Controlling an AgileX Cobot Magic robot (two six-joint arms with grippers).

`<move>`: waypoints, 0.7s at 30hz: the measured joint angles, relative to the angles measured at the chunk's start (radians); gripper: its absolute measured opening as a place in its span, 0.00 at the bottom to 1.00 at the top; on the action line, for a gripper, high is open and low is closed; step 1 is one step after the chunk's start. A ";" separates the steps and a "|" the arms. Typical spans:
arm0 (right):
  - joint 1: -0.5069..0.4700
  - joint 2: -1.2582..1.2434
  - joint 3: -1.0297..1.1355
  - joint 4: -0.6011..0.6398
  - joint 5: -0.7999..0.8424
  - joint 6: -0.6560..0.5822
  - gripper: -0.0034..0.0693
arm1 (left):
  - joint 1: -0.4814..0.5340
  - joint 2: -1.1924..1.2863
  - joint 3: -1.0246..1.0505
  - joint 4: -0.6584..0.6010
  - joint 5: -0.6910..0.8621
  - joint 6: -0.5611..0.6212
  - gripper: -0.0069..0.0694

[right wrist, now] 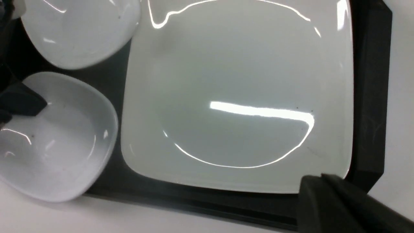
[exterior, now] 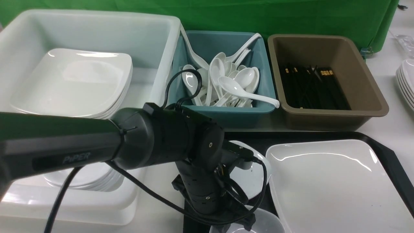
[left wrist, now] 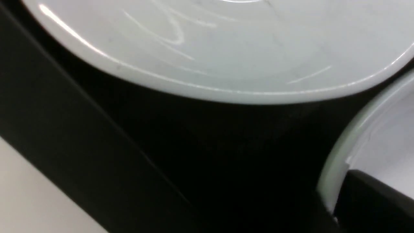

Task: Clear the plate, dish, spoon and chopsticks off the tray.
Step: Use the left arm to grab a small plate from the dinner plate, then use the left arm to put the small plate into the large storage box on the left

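White dish (left wrist: 226, 48) and second white dish (left wrist: 372, 136) on black tray (left wrist: 226, 155), near each other, not touching. One of the dark fingers (left wrist: 372, 204) at second dish's rim. Pale table (left wrist: 26, 200) beyond tray rim.

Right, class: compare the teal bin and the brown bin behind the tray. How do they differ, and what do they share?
The teal bin holds a heap of white spoons; the brown bin holds black chopsticks. The teal bin looks narrower than the brown bin. Both are open, rectangular and stand side by side behind the black tray.
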 joint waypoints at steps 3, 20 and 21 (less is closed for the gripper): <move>0.000 0.000 0.000 0.000 -0.005 0.000 0.08 | 0.000 -0.012 -0.005 -0.007 0.006 0.001 0.22; 0.000 0.000 0.001 0.001 -0.007 -0.003 0.08 | 0.002 -0.336 -0.005 0.005 0.023 -0.015 0.11; 0.000 0.000 0.001 0.001 -0.007 -0.003 0.08 | 0.015 -0.381 -0.005 0.004 0.026 -0.024 0.11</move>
